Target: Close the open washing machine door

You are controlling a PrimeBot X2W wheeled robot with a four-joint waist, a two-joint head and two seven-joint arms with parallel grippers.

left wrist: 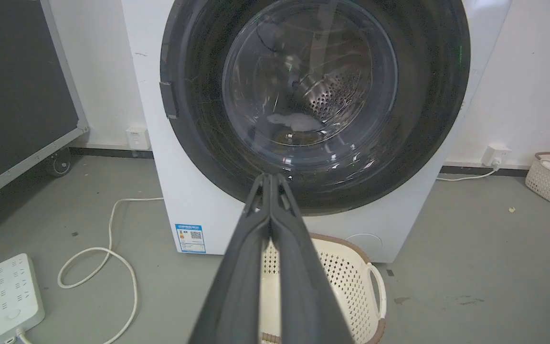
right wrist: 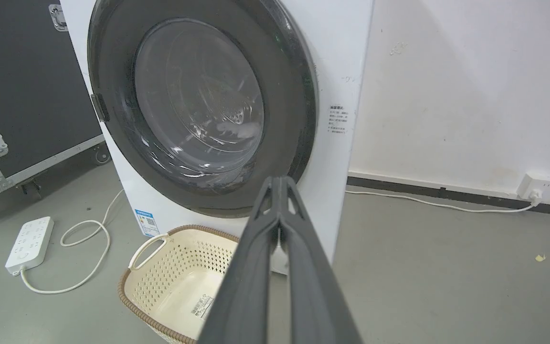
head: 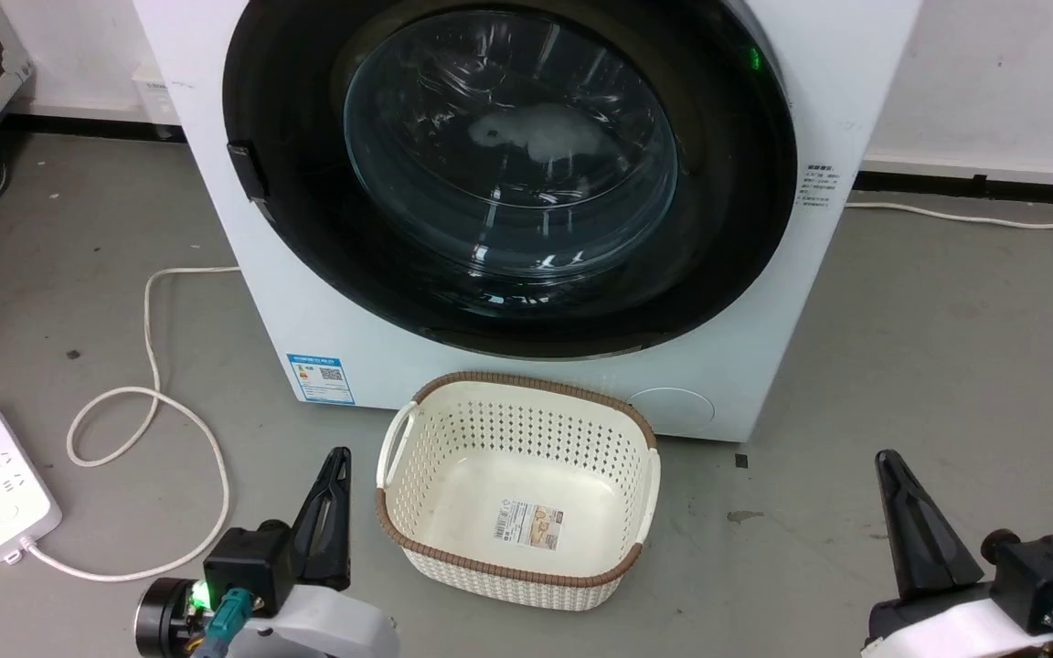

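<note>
The left gripper (head: 338,461) and right gripper (head: 888,461) each have two long, tapering, dark grey fingers (head: 325,521) rising from a boxy black wrist block (head: 248,562) on a smooth pale grey forearm shell (head: 325,629), with teal cable plugs (head: 232,609) at both wrists and a small green light (head: 204,594) glowing on the left.

The head view looks down steeply on the front of the washing machine (head: 307,311) and the basket (head: 490,439). Both wrist views look level from lower: the left straight on, the right from the right side. All share the washing machine door (head: 508,155).
</note>
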